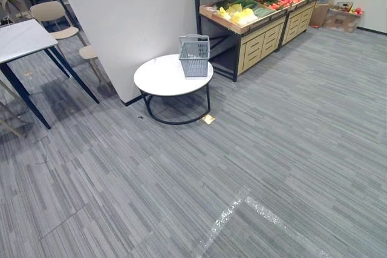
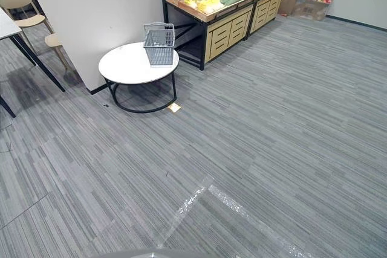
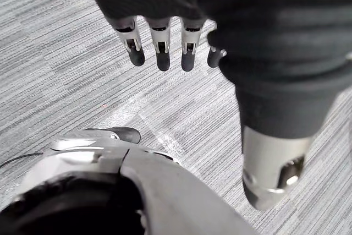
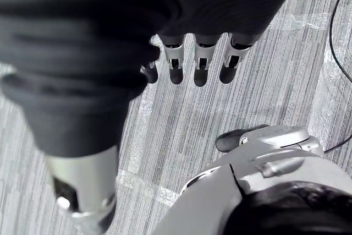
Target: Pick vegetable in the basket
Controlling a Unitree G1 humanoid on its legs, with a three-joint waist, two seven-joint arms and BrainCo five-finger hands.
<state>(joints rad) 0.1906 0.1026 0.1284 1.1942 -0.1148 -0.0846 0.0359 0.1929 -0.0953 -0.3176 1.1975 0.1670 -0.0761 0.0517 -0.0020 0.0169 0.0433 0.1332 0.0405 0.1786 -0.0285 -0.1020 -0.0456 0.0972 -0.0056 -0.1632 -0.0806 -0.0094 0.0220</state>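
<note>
Well, task stuff first, big to small. Spotting a long wooden produce stand (image 1: 260, 43) at the back of the room, loaded with vegetables (image 1: 242, 15): pale yellow ones at the near end, then green, then red further along. Can't tell exact kinds from this far off. Guessing light all round, and maybe soft and easy to bruise for the yellow lot, so better cupped round the body than pinched at an edge. Probably firmer and smoother for the green and red, so a wrap round the middle to stop any slipping.

Next, a grey plastic basket (image 1: 195, 58), upright on the stand-side edge of a round white table (image 1: 160, 80) and looking empty from here. So nothing picked yet, by the look of it.

Left robot hand (image 3: 162, 50) and right robot hand (image 4: 201, 64) both hanging over the carpet, fingers straight and relaxed, holding nothing, well apart from stand and basket.

Now the room. Grey striped carpet floor (image 1: 290, 149) everywhere, flat and open, with a V of shiny tape (image 1: 254, 206) stuck down in the near part. Big white wall block (image 1: 121, 22) right behind the table. Over on the left, a desk (image 1: 21, 37) on dark legs plus beige chairs (image 1: 51, 13). Cardboard boxes (image 1: 338, 17) past the stand's far end. Lastly a small yellowish tag (image 1: 208, 119) on the floor by the table's black base.
</note>
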